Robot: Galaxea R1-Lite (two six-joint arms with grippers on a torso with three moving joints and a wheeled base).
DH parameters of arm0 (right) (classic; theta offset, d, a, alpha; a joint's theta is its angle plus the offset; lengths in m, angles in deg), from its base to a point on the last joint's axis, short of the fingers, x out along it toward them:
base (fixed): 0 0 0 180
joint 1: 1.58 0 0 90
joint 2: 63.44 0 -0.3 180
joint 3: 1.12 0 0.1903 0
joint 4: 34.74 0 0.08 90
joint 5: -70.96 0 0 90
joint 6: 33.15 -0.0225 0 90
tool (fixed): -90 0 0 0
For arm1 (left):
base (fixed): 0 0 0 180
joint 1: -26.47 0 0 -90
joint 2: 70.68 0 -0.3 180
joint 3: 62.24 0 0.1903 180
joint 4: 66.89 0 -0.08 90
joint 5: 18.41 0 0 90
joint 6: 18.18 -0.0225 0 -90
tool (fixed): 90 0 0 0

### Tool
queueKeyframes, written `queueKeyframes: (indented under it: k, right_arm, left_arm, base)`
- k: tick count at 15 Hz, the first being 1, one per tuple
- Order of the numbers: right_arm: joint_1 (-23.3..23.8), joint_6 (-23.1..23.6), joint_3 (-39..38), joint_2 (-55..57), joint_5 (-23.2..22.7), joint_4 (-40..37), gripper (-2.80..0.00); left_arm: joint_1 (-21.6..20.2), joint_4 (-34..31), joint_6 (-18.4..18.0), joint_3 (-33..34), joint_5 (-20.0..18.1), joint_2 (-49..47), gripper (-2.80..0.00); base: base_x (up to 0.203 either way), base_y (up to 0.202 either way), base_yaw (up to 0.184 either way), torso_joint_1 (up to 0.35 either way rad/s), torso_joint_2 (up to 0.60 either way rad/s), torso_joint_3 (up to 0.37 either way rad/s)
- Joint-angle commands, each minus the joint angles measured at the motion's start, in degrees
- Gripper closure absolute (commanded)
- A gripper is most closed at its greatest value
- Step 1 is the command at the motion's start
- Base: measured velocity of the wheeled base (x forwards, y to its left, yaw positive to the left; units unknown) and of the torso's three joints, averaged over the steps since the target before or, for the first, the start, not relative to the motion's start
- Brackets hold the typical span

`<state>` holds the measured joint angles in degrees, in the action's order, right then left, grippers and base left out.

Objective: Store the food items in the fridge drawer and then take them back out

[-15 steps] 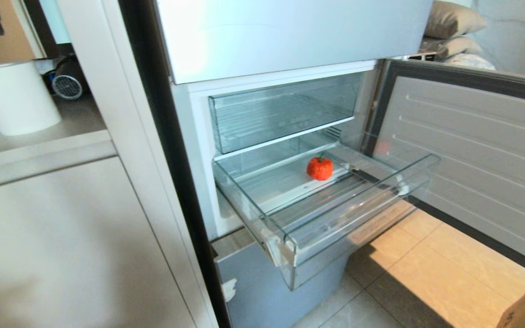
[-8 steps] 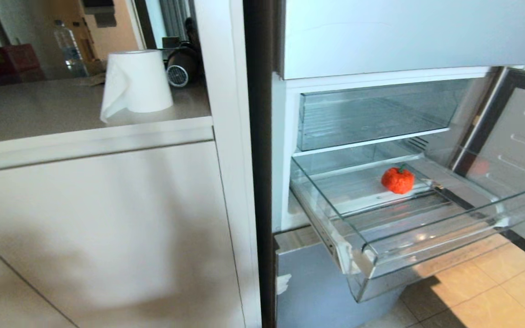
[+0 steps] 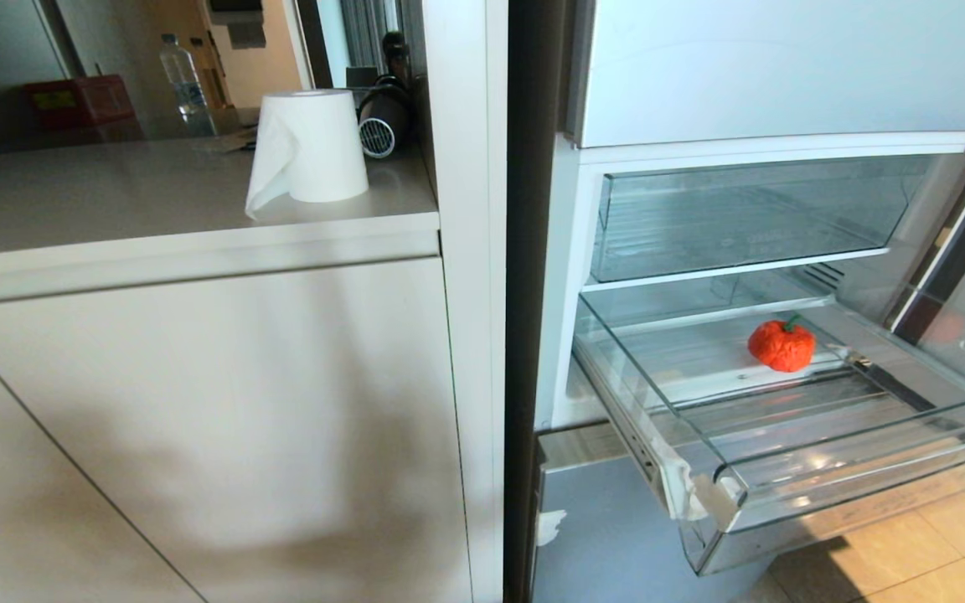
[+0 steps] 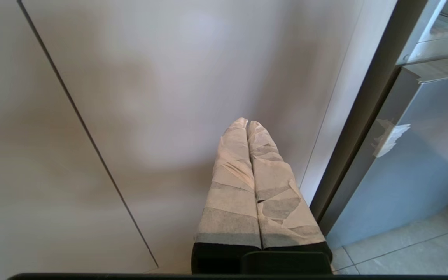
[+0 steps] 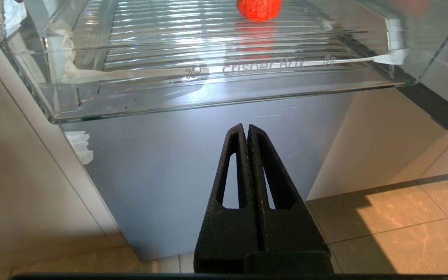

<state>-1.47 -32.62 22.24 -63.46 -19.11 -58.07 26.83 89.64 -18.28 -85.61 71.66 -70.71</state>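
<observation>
Kitchen corner: fridge with its lower door swung open, pale cabinet to its left. Red tomato-like food item [image 3: 781,345] sits on the ribbed floor of the fridge drawer [image 3: 826,490], toward the back and right of centre, well away from the low front lip; nothing touching it. Drawer is pulled out with tape scraps at its front corners. Above it, the taller-fronted clear drawer [image 3: 742,219] is pushed in and looks empty. Right gripper [image 5: 246,128] hangs below and in front of the drawer's front lip, fingers pressed together, holding nothing. Left gripper [image 4: 247,123], taped fingers also together and empty, faces the cabinet front [image 3: 214,402] left of the fridge. Neither arm shows in the head view. On the counter [image 3: 97,197]: paper towel roll [image 3: 308,146] near the right edge, water bottle [image 3: 178,74] further back. Judgement: the item is in the drawer, so storing looks done or nearly so, though the drawer is not pushed in; taking the item back out is left.
</observation>
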Motion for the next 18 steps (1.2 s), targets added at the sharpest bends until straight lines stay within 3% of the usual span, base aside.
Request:
queueKeyframes:
  k: [1, 7, 18]
  right_arm:
    - [0.0, 0.0, 0.0, 0.1, 0.0, 0.0, 0.00]
    - [0.0, 0.1, 0.0, 0.1, 0.0, 0.0, 0.00]
    - [0.0, 0.4, 0.0, 0.1, 0.0, 0.0, 0.00]
  left_arm:
    - [0.0, 0.0, 0.0, 0.0, 0.0, 0.0, 0.00]
    - [0.0, 0.0, 0.0, 0.0, 0.0, -0.1, 0.00]
    - [0.1, 0.0, 0.0, 0.0, 0.0, 0.0, 0.00]
  base:
    - [0.000, 0.000, 0.000, 0.000, 0.00, 0.000]
    - [0.000, 0.000, 0.000, 0.020, -0.04, -0.022]
    - [0.000, 0.000, 0.000, 0.234, -0.48, -0.249]
